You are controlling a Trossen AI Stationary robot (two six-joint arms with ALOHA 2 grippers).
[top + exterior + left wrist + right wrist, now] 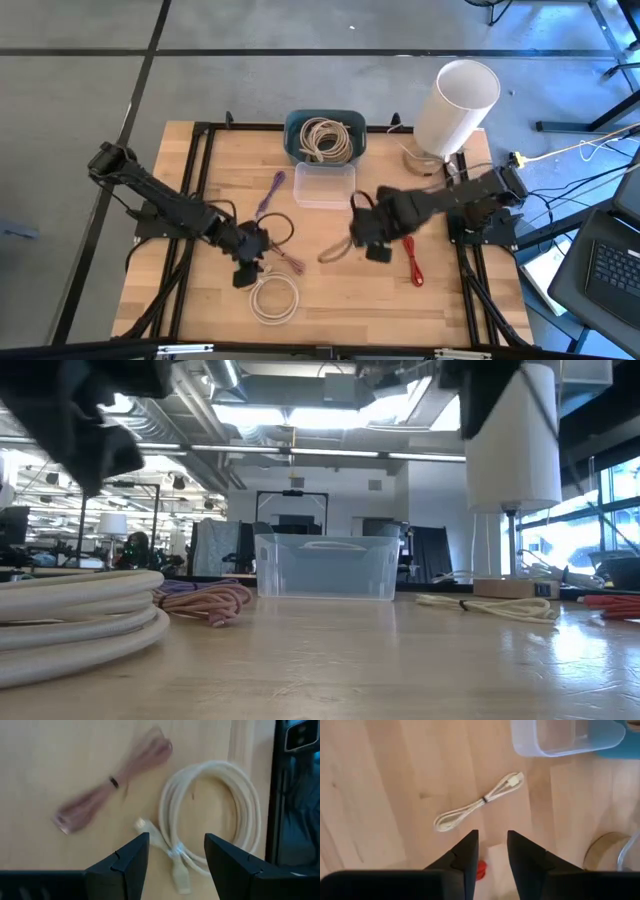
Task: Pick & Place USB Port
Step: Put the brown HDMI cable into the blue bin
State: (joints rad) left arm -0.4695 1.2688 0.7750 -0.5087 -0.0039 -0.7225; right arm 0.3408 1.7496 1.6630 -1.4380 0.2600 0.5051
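Note:
My left gripper [248, 266] is open and hovers well above the table over a white coiled cable [212, 815], whose USB plug [180, 879] lies between the fingers without touching them. A pink bundled cable [114, 784] lies flat beside it. My right gripper [362, 238] is open and hangs over a small cream tied cable [481, 802] that lies flat on the wood. A red cable [413, 262] lies next to the right gripper. The clear plastic container [325, 185] stands at the table's middle, toward the far side.
A blue bin [323, 137] filled with coiled cables stands behind the clear container. A white lamp [455, 105] stands at the far right corner. A purple cable [268, 195] lies near the left arm. Bare wood shows along the near edge.

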